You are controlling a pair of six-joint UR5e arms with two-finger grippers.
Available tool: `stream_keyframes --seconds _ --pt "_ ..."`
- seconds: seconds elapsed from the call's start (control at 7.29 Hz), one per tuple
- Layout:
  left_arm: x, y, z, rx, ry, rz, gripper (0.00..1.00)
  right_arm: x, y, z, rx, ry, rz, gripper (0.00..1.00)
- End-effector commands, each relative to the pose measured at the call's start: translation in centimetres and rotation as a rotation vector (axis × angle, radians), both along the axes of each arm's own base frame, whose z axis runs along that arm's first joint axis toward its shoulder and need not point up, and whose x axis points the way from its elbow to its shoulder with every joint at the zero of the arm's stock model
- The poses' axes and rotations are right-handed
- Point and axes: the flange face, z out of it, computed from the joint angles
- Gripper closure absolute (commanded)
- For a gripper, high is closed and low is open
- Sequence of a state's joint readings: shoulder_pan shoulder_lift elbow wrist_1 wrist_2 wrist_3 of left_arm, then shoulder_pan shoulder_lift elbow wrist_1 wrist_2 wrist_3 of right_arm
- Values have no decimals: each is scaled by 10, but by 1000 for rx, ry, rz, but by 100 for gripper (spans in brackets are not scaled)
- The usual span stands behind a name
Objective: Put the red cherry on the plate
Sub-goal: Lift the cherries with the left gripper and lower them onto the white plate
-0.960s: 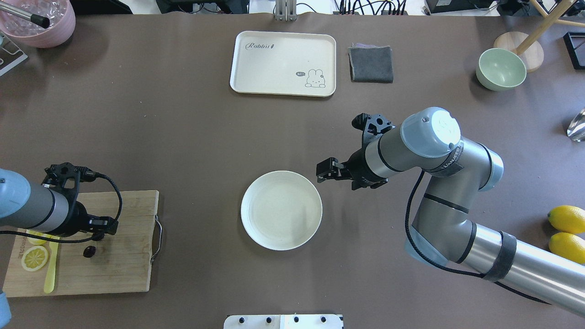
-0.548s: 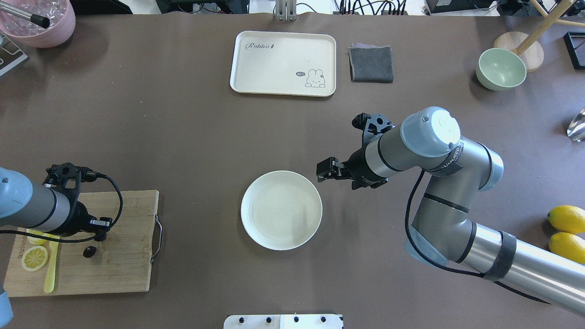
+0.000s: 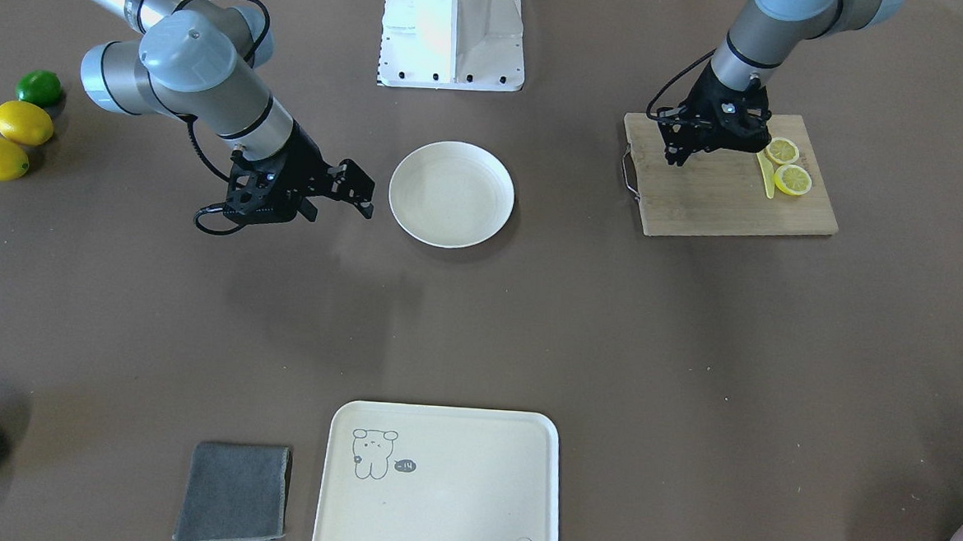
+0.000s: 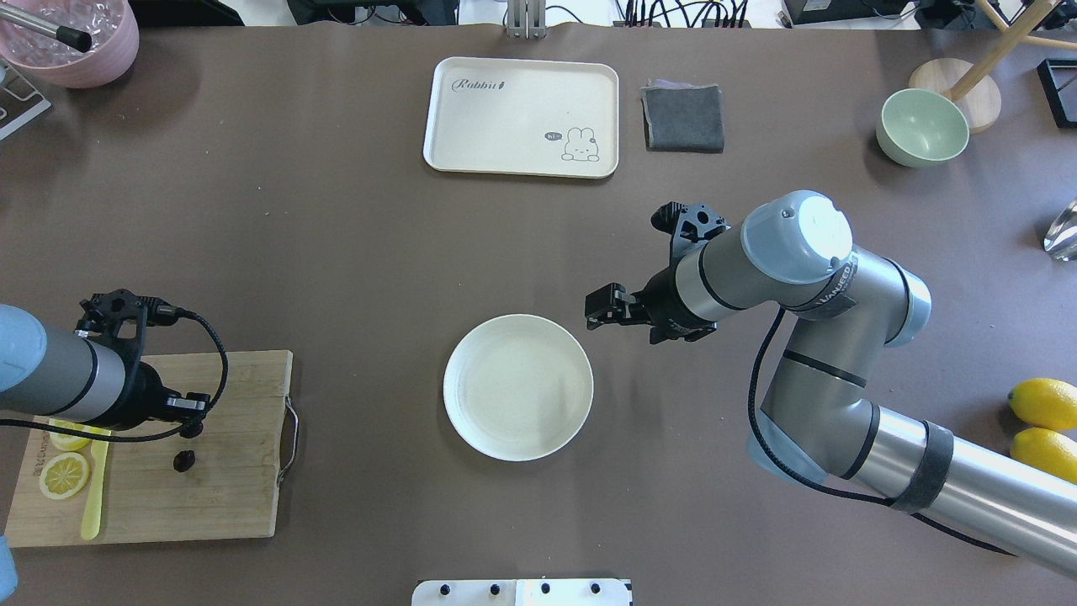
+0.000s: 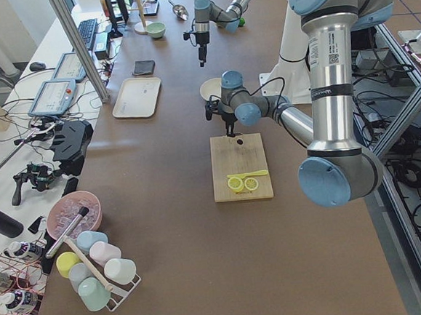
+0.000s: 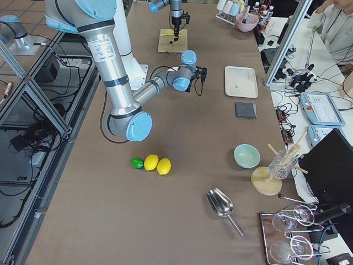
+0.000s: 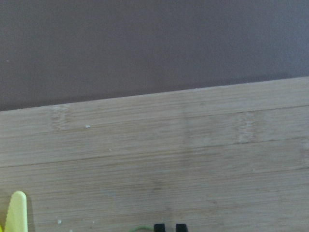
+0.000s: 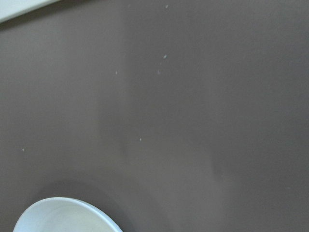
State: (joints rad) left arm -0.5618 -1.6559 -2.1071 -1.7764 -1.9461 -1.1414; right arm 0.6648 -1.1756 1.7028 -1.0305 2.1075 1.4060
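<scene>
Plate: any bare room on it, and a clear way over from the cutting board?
The plate is bare all over. The table between the cutting board and the plate holds nothing. Crowded: the right hand hangs beside the plate's far side; lemon slices fill the board's outer end.

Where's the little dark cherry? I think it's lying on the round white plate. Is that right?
No. The red cherry is at the wooden cutting board, not on the plate, which holds nothing. The overhead view shows it.

A robotics lab: teach pendants (image 5: pixel 54 95) (two, blue-edged), loose cables (image 5: pixel 19 140) and an aluminium post (image 5: pixel 78 45) crowd the left-side view's upper left.
</scene>
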Motion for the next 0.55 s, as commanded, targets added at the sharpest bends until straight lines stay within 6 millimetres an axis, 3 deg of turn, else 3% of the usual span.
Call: stream_keyframes --seconds 0.0,0.14,0.27,0.41 --pt "61 -31 -115 -59 42 -53 100 76 -37 39 0 8 -15 0" --pt "88 -44 -139 -81 57 -70 100 106 -44 72 39 43 -29 0" --pt "111 -54 -163 -91 72 -82 100 121 -43 101 72 78 -52 0" --pt "131 -56 -182 -118 86 -94 100 133 -41 115 87 94 -56 0"
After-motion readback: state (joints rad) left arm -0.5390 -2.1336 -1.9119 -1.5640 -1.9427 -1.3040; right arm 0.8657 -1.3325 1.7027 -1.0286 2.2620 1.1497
